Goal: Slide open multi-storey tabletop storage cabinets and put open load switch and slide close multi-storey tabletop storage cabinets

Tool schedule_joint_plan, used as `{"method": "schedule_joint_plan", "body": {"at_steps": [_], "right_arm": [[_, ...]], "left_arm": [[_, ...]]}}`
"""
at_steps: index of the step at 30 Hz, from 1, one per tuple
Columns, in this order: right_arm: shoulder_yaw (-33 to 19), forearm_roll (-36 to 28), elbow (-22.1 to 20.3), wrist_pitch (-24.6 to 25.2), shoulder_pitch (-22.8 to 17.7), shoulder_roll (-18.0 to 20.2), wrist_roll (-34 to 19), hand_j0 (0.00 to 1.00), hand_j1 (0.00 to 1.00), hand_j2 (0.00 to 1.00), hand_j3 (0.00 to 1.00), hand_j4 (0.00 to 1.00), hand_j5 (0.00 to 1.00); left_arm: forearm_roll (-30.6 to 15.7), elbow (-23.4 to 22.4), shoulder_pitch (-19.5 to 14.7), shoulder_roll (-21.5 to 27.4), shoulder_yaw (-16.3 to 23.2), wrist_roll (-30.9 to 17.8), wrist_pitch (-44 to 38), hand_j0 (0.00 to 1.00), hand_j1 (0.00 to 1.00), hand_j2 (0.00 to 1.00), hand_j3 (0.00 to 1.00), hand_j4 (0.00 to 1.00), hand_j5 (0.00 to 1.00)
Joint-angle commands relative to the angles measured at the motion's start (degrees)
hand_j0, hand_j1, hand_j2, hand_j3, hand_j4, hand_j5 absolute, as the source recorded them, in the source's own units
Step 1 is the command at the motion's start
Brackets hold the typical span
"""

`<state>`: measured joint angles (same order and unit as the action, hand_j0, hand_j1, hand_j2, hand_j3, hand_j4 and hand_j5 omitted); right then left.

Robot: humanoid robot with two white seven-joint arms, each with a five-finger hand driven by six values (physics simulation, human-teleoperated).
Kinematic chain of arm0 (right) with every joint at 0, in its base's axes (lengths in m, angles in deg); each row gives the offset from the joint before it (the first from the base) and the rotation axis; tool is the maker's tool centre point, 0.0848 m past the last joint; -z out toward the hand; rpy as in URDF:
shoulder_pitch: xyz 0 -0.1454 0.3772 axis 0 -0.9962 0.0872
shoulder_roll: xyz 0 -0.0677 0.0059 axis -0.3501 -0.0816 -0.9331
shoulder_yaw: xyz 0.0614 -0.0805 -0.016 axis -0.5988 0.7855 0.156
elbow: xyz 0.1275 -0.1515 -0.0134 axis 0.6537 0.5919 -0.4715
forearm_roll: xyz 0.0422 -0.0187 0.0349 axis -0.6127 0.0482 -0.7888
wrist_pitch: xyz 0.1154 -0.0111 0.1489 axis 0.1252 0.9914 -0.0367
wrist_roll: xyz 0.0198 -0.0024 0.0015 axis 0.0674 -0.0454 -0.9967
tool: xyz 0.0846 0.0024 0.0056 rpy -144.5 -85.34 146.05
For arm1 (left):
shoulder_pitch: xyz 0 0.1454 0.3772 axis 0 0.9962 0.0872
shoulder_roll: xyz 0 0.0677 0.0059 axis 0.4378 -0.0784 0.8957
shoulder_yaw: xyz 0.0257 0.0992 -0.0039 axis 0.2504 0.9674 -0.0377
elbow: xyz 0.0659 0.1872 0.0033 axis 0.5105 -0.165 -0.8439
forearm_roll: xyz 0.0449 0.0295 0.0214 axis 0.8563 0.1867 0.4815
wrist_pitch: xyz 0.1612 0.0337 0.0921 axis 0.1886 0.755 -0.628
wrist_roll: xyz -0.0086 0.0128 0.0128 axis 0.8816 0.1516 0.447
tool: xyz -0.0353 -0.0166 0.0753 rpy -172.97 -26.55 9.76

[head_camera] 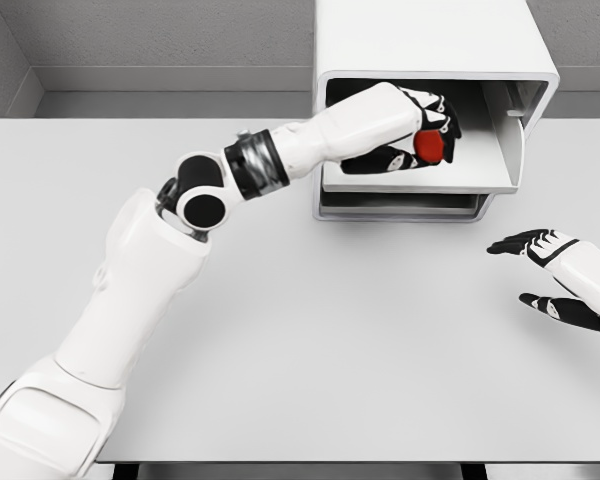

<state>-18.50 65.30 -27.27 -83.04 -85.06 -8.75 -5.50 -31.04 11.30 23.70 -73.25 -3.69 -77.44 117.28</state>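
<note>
Load switch [432,147], prob. gripped by left hand [420,130], inside cabinet [430,60].

Views: only one, the head view
Spot: it sat up high on the robot's head
Facing: it looked down and forward over the white table [310,380]
Far end: the cabinet [430,60] stood at the back, cut off by the top edge
Nearness: close, one arm reached in from the bottom left corner, the other from the right edge

White table [310,380], grey textured walls [160,35], even light
</note>
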Motion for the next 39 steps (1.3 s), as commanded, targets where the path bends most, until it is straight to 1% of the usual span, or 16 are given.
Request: {"method": "schedule_joint_plan", "body": {"at_steps": [1,13,15,17,19,21,25,33,35,37,39], "right_arm": [[-0.01,-0.42,-0.08,0.08,0.0,0.06,0.03,0.8,0.8,0.8,0.8,0.8,0.8],[0.08,-0.42,0.01,0.08,0.0,-0.38,0.03,0.8,0.8,0.8,0.8,0.8,0.8],[-0.01,-0.42,0.01,0.08,0.0,-0.38,0.03,0.8,0.8,0.8,0.8,0.8,0.8],[-0.01,-0.42,0.01,0.08,0.0,-0.38,0.03,0.81,0.81,0.81,0.81,0.81,0.81],[-0.01,-0.42,0.01,0.08,0.0,-0.38,0.03,0.81,0.81,0.81,0.81,0.81,0.81],[-0.01,-0.42,0.01,0.08,0.0,-0.38,0.03,0.81,0.81,0.81,0.81,0.81,0.81],[-0.01,-0.42,0.01,0.08,0.0,-0.38,0.03,0.81,0.81,0.81,0.81,0.81,0.81],[-0.01,-0.42,0.01,0.08,0.0,-0.38,0.03,0.81,0.81,0.81,0.81,0.81,0.81],[-0.01,-0.42,0.01,0.08,0.0,-0.38,0.03,0.81,0.81,0.81,0.81,0.81,0.81],[-0.01,-0.42,0.01,0.08,0.0,-0.38,0.03,0.81,0.81,0.81,0.81,0.81,0.81],[-0.01,-0.34,0.01,0.08,0.0,-0.38,0.03,0.81,0.81,0.81,0.81,0.81,0.81]], "left_arm": [[0.94,-1.64,0.0,-0.58,-0.35,0.07,-0.12,0.4,0.4,0.4,0.4,0.4,0.4],[0.95,-4.36,-0.62,-0.58,-0.35,0.07,0.4,0.41,0.41,0.41,0.41,0.41,0.41],[0.95,-4.36,-0.62,-0.58,-0.35,0.07,0.49,0.44,0.44,0.44,0.44,0.44,0.44],[0.95,-4.36,-0.62,-0.58,-0.35,0.07,0.49,0.53,0.53,0.53,0.53,0.53,0.53],[1.03,-4.36,-0.62,-0.58,-0.35,0.07,0.58,0.56,0.56,0.56,0.56,0.56,0.56],[2.18,-4.45,-0.62,-0.58,-0.44,0.07,0.58,0.56,0.56,0.56,0.56,0.56,0.56],[2.7,-5.51,-0.62,-0.58,-0.44,0.16,0.67,0.57,0.57,0.57,0.57,0.57,0.57],[3.05,-6.12,-0.62,-0.58,-0.27,0.25,0.76,0.57,0.57,0.57,0.57,0.57,0.57],[3.05,-6.21,-0.62,-0.58,-0.35,0.25,1.81,0.57,0.57,0.57,0.57,0.57,0.57],[3.05,-6.21,-0.53,-0.58,-0.44,0.25,1.9,0.62,0.62,0.62,0.62,0.62,0.62],[3.05,-6.3,-0.53,-0.58,-0.44,0.25,1.99,0.64,0.64,0.64,0.64,0.64,0.64]]}}
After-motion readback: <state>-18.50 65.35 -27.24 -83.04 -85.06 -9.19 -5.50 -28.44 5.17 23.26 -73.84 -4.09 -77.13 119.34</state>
